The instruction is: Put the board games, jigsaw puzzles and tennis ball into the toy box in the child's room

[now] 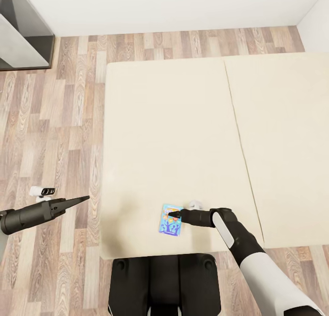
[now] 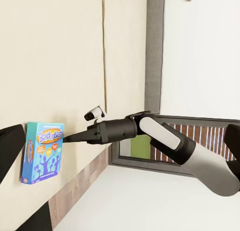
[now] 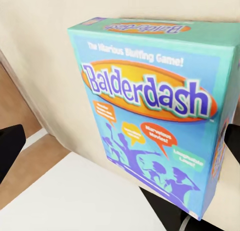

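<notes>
Far left, at the room's corner: a grey cabinet [image 1: 23, 37], no part in this step. Below it, out over the wood-plank floor [image 1: 68, 124] and well apart from the bed [image 1: 164, 124]: the left end effector [image 1: 84, 198], carrying nothing. Looks like a single dark point from the head camera, but shows its fingers [image 2: 11, 147] spread to both borders of its own wrist view, so released. Probably parked there on purpose, clear of the mattress and out of the other arm's way.

Further right, near the bed's front edge and close to the robot's base: the light blue board game [image 1: 170, 225], lying flat on the beige mattress, printed face up, purple lettering legible. Within easy reach there, which likely explains the trunk drawn up against the bed.

Right again: the right end effector [image 1: 175, 213], stretched low across the mattress from the right, tips over the box's far edge. Released as well, with dark fingers [image 3: 11, 147] at opposite borders of the right wrist view and the game [image 3: 150, 116] spanning the gap between them. One finger apart from the box, the other right at its side; contact there too close to call. Judged as lined up for a pinch across the box, not yet clamped.

Beyond the arm: the mattress seam and the second, bare section.
</notes>
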